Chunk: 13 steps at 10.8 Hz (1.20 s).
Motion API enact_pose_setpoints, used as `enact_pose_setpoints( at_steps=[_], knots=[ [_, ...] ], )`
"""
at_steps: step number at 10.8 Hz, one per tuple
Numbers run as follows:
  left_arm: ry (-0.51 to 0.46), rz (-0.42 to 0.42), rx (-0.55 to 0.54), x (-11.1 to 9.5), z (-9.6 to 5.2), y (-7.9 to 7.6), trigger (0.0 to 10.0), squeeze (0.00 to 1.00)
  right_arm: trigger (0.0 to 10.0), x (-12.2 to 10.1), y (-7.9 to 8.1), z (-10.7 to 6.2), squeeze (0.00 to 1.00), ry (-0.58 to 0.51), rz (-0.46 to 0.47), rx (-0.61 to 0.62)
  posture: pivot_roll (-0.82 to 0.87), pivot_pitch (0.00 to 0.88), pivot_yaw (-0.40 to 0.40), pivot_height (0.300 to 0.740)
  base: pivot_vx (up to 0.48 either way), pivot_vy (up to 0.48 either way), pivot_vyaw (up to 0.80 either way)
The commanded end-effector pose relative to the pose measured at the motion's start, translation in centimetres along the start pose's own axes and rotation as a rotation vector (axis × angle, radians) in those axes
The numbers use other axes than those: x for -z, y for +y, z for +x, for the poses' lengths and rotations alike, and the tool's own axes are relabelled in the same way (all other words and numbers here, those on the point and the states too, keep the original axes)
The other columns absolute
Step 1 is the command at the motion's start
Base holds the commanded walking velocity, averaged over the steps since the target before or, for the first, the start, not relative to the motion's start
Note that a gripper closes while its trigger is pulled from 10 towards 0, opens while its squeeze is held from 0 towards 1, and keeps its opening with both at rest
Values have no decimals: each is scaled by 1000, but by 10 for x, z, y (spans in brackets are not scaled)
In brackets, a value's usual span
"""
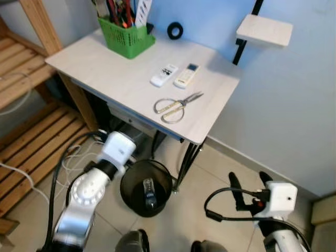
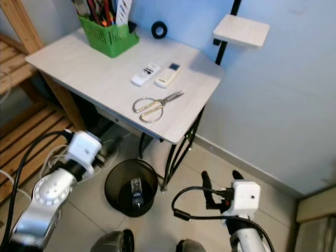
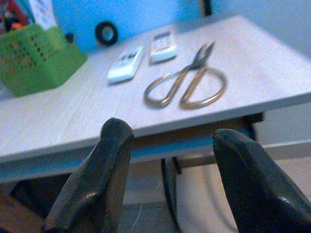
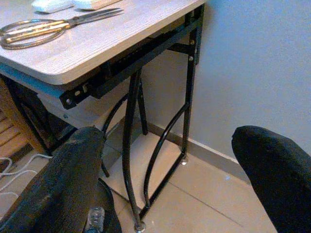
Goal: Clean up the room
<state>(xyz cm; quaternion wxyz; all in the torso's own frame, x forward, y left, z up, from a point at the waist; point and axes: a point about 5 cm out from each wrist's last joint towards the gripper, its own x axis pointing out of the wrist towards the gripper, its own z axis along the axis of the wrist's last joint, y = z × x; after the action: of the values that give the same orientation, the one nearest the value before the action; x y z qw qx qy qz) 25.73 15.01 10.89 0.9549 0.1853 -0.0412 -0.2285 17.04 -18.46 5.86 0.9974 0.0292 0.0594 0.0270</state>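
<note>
A pale wooden table (image 1: 105, 68) carries gold-handled scissors (image 1: 176, 106), two white remotes (image 1: 164, 75) (image 1: 186, 75), a black tape roll (image 1: 175, 30) and a green basket (image 1: 126, 37) of tools. Below its front edge stands a black bin (image 1: 122, 184) with a small bottle (image 1: 149, 193) inside. My left gripper (image 3: 170, 136) is open and empty, above and in front of the table edge, looking across at the scissors (image 3: 187, 87). My right gripper (image 1: 249, 181) is open and empty, high over the floor to the right of the table's black legs (image 4: 133, 145).
A wooden slatted rack (image 1: 31, 131) stands at the left, with loose cables (image 1: 73, 152) on the floor beside it. A small white shelf (image 1: 264, 30) juts from the blue wall at the back right. Tiled floor spreads around the bin.
</note>
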Motion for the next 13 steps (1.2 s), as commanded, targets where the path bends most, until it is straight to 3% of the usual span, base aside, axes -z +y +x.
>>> enact_pose_setpoints(
  at_steps=[1,3,4,5,8,10,11,12,13],
  knots=[
    [13,-34,5,-2,-3,-4,10000,0,10000,0,-8,-4,27,-4,2,22,41,70,24,740,0,0,0],
    [16,-196,-80,0,2,-3,10000,0,10000,-2,-14,-2,27,-20,-8,43,29,45,17,740,0,0,0],
    [33,-243,-109,3,4,1,10000,682,10000,-4,-15,-2,27,-31,-7,52,27,43,16,740,0,0,0],
    [28,-277,-125,2,7,4,10000,1000,10000,-4,-17,-1,27,-36,-4,58,24,44,16,740,0,0,0],
    [80,-346,-210,3,7,9,10000,1000,10000,-5,-17,1,24,-50,11,85,16,55,11,740,0,0,0],
    [139,-322,-230,16,-7,15,10000,1000,10000,-5,-25,-3,20,-53,7,128,5,60,3,740,0,0,0],
    [140,-234,-152,26,-23,9,10000,1000,10000,-7,-33,-11,35,-80,-32,158,1,60,-5,740,0,0,0],
    [112,-280,-139,27,-23,1,10000,1000,10000,-5,-35,-16,43,-56,-35,139,3,59,-10,740,0,0,0],
    [79,-258,-94,19,-17,-12,10000,1000,10000,-5,-34,-21,43,-49,-33,126,3,59,-15,740,0,0,0]
  ],
)
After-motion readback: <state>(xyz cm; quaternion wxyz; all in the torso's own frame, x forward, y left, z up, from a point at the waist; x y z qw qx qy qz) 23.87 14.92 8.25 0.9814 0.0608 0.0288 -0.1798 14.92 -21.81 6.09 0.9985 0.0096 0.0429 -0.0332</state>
